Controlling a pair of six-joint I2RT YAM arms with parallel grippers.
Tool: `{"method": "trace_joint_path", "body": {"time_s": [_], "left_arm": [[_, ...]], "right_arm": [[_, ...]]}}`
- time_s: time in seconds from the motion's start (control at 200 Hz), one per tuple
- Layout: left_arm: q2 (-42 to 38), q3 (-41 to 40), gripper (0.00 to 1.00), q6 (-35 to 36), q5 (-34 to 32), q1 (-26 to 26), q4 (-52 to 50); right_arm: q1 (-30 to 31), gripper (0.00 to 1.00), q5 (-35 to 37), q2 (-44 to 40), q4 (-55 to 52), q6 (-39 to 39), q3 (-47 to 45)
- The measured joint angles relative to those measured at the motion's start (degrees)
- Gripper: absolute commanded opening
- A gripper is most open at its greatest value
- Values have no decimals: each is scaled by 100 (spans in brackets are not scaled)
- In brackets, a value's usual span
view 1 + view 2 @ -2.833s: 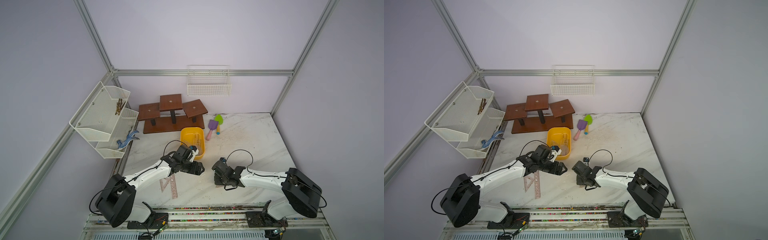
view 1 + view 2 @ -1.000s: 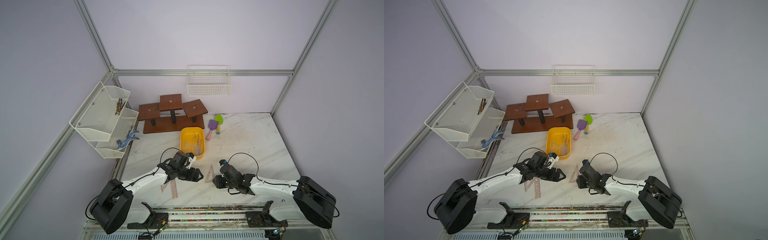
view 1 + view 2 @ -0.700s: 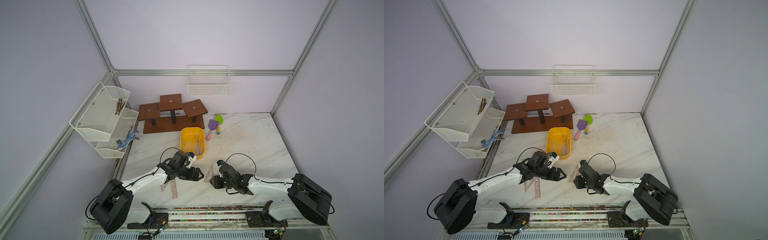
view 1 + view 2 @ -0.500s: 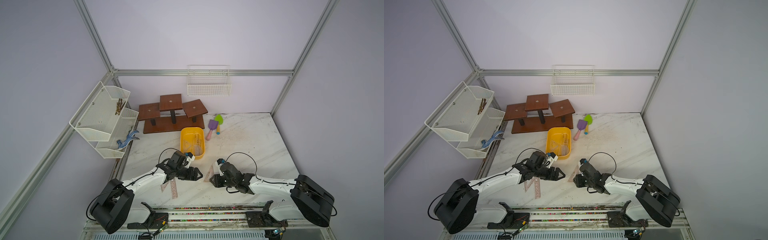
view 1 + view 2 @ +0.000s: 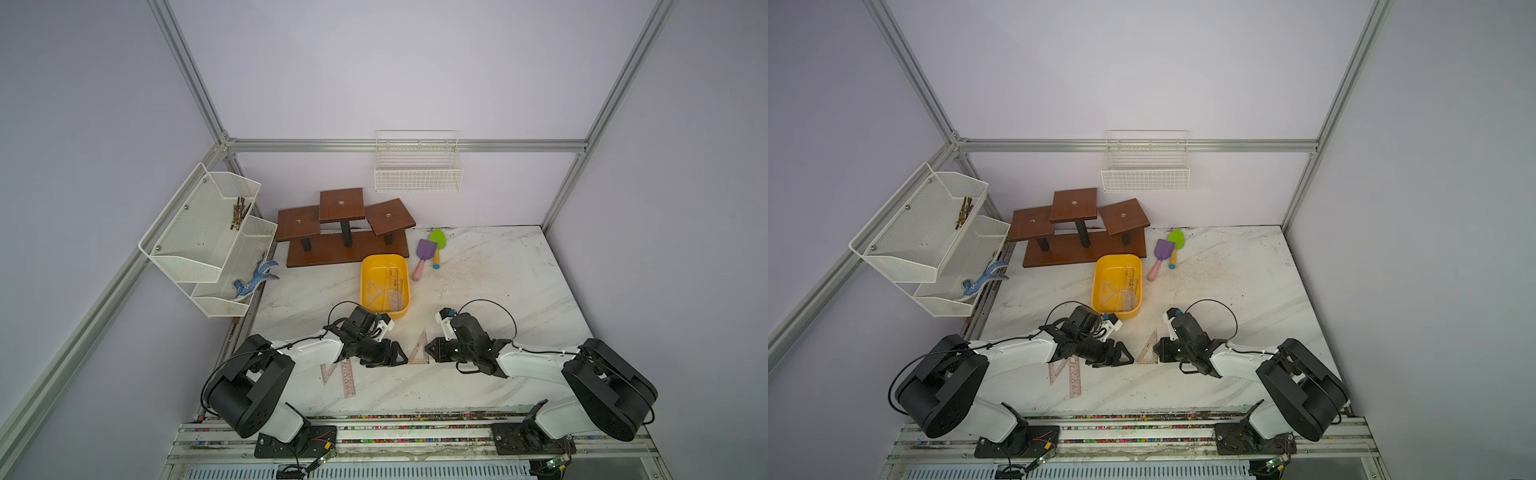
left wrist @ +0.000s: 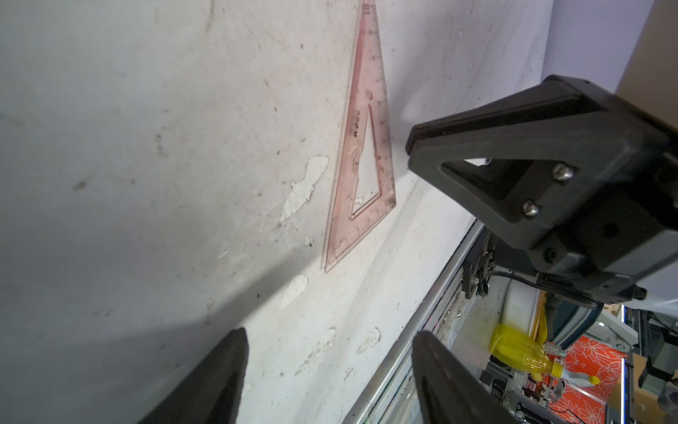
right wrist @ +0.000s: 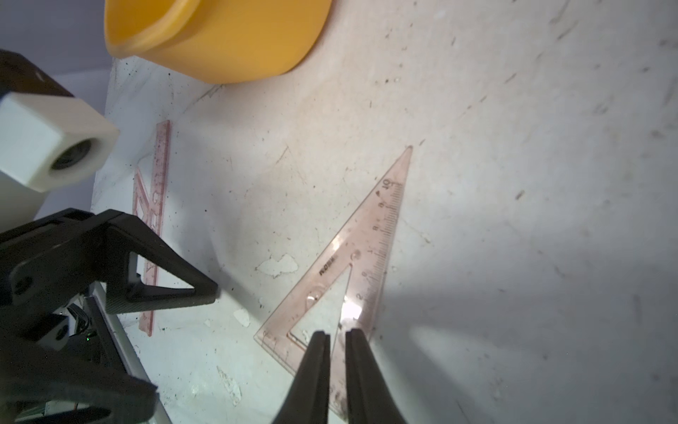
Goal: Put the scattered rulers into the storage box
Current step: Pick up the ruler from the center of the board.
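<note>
The task is partly done. On the worktop (image 5: 498, 291), a straight ruler (image 5: 348, 380) and a partly hidden triangle (image 5: 328, 371) lie under the left arm, at 7 o'clock from the storage box (image 5: 362, 286). The box already holds several rulers (image 5: 388, 291). The left hand (image 5: 395, 358) hovers wide and empty. The pinkish set square (image 5: 419, 352) lies at 5 o'clock from the box. The right hand (image 7: 334, 332), narrowed to a slit, sits at its long right edge; whether it grips cannot be told.

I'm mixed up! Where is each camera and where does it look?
Top views: high above, looking down on the white marble table; left arm, right arm show.
Left wrist: on the left arm, facing the pinkish see-through triangle ruler; open left hand, right hand show.
Right wrist: on the right arm, facing the yellow plastic box; both hands show.
Wrist views share that ruler.
</note>
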Motion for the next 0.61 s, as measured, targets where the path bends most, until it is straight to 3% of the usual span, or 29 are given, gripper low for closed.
{"method": "trace_joint_path", "body": {"time_s": [0.605], "left_arm": [[579, 341, 75, -72, 280, -118, 345]], "right_arm": [[-61, 16, -225, 378, 197, -122, 90]]}}
